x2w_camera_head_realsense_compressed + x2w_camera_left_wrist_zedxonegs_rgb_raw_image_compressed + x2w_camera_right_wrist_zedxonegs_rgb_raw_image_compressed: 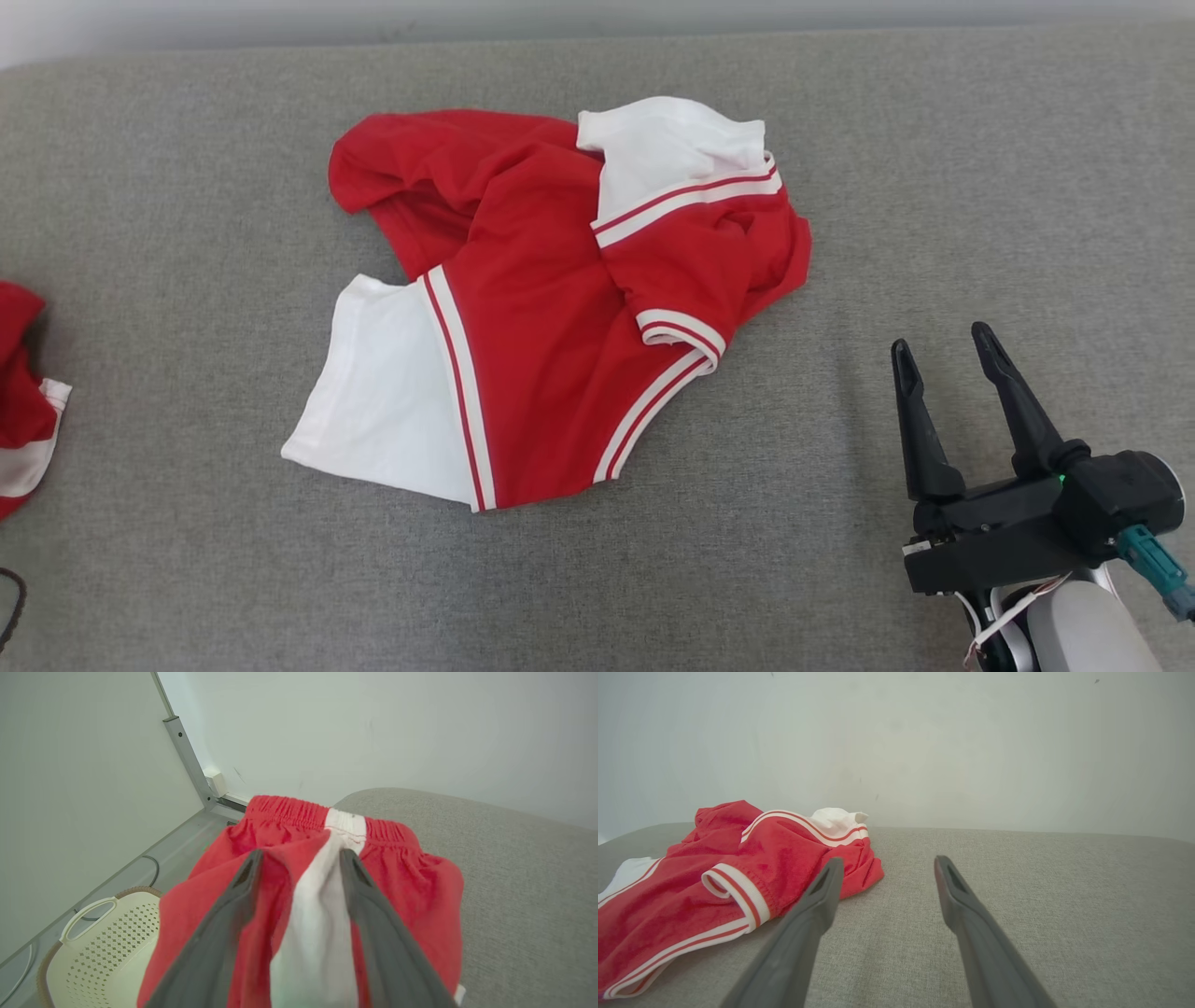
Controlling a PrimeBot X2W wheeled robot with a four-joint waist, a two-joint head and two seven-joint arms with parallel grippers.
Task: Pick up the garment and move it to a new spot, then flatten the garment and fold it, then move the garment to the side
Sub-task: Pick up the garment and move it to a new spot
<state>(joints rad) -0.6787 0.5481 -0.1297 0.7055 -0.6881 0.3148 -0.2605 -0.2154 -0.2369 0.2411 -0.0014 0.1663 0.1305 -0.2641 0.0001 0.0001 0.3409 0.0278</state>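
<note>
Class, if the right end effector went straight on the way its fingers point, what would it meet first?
Probably nothing near: the right end effector points over grey cushion, with the red and white shirt off to its left. The pale wall beyond looks first in line, though depth is unclear.

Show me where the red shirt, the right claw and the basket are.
red shirt (541, 308): head view, red middle panel.
right claw (941, 337): head view, midway between its fingertips.
basket (105, 949): left wrist view, its perforated wall.
</note>
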